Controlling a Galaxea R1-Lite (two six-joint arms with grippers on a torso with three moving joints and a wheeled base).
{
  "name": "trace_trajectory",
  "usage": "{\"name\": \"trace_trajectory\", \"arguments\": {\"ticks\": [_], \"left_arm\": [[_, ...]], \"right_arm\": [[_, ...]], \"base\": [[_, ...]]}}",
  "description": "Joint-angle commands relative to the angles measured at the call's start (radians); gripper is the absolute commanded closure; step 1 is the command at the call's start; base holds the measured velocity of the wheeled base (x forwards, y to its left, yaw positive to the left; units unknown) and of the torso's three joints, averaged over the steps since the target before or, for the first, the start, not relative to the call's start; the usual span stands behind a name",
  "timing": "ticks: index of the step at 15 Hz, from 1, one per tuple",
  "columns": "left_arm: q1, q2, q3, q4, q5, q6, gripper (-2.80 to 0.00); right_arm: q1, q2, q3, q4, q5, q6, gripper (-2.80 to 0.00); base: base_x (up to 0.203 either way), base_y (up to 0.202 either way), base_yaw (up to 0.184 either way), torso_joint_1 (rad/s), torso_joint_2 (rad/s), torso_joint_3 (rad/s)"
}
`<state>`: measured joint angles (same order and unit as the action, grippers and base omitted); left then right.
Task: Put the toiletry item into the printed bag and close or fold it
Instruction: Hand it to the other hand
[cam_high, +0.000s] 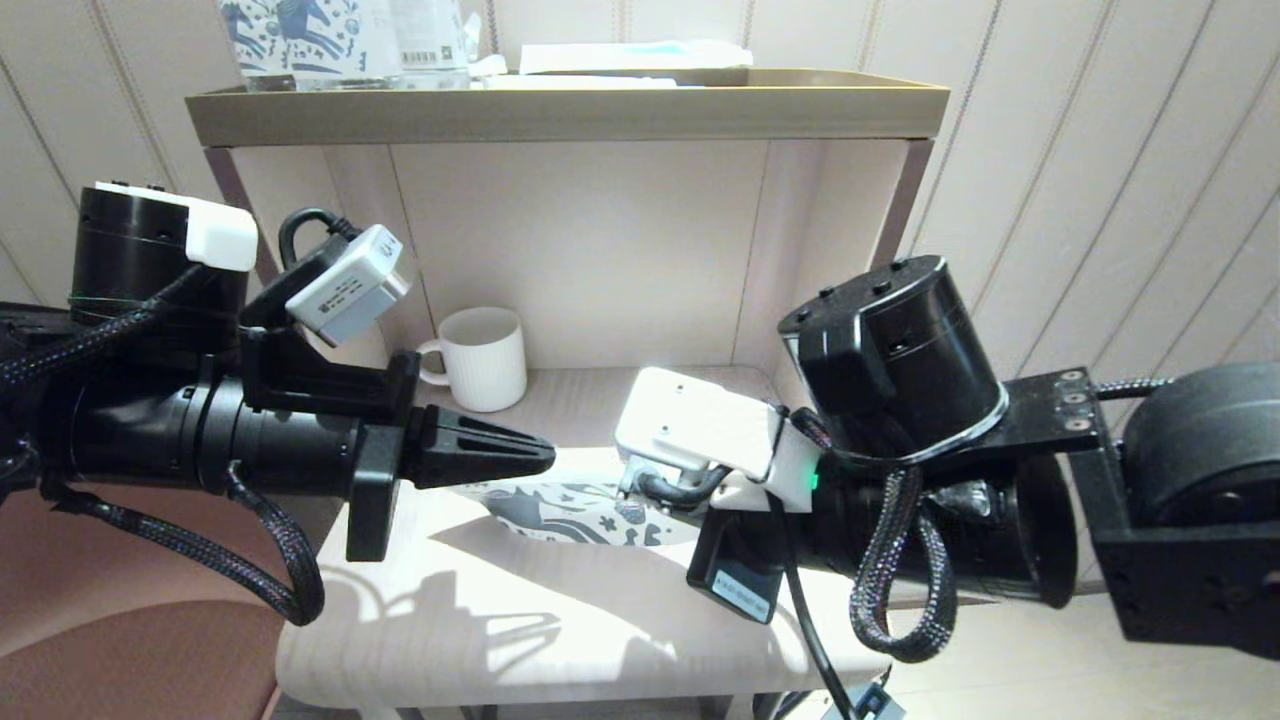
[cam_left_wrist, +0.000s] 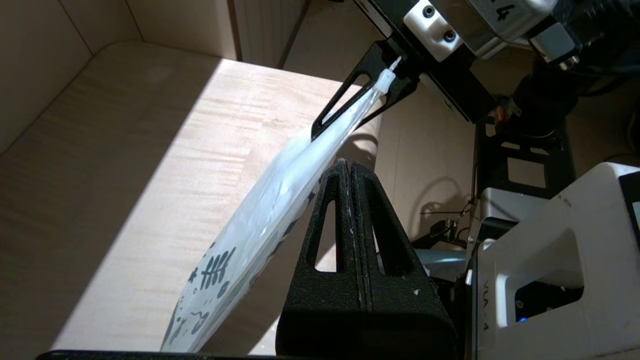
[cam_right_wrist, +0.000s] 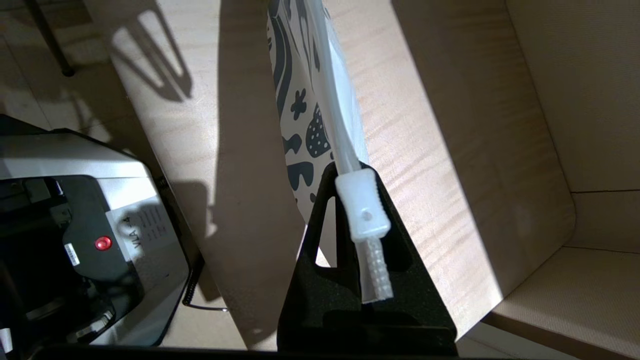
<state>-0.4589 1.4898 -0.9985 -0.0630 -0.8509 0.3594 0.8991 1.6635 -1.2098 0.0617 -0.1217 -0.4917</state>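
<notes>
Pale wood-grain shelving (cam_high: 470, 620) is catching a hard slant of sunlight, with a ribbed white ceramic mug (cam_high: 484, 358) standing at the back by the beige panelled wall. Above this surface, the flat white plastic zip pouch printed with dark blue horse and flower shapes (cam_high: 565, 510) is hanging lifted between the two arms, its zip edge running lengthways from one gripper toward the other.

The right gripper (cam_right_wrist: 367, 240) is pinching that zip edge, its black fingers pressed together on the strip just behind the white ribbed slider tab (cam_right_wrist: 362, 210). The left gripper (cam_high: 535, 455) is reaching in from the robot's left with its fingers pressed flat against each other; in the left wrist view its tips (cam_left_wrist: 350, 175) are sitting just beside the pouch's side, and whether any film is caught between them is not clear.

No slim off-white packet is showing loose anywhere, so it is probably already inside, though the translucent film does not reveal it. Judging by this, closing is the step in hand: the slider is lying at the right gripper's end, and the seal would have to be run along the long axis toward the left gripper.
</notes>
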Motion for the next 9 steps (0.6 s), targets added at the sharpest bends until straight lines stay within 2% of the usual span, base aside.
{"name": "trace_trajectory", "arguments": {"ticks": [1, 4, 5, 9], "left_arm": [[0.000, -0.023, -0.009, 0.006, 0.002, -0.002, 0.00], [-0.001, -0.034, -0.004, 0.000, 0.007, -0.001, 0.00], [0.000, -0.036, 0.001, 0.000, 0.007, 0.006, -2.80], [-0.001, -0.032, 0.011, 0.000, 0.001, 0.010, -2.80]], "right_arm": [[0.004, 0.007, -0.001, 0.001, -0.001, -0.002, 0.00], [0.004, 0.001, -0.001, 0.001, -0.001, -0.002, 0.00], [0.004, 0.001, -0.003, 0.001, -0.002, -0.002, 0.00], [0.020, 0.012, -0.020, 0.001, -0.003, -0.004, 0.00]], "base": [[0.000, 0.000, 0.000, 0.000, 0.00, 0.000], [0.000, 0.000, 0.000, 0.000, 0.00, 0.000], [0.000, 0.000, 0.000, 0.000, 0.00, 0.000], [0.000, 0.000, 0.000, 0.000, 0.00, 0.000]]}}
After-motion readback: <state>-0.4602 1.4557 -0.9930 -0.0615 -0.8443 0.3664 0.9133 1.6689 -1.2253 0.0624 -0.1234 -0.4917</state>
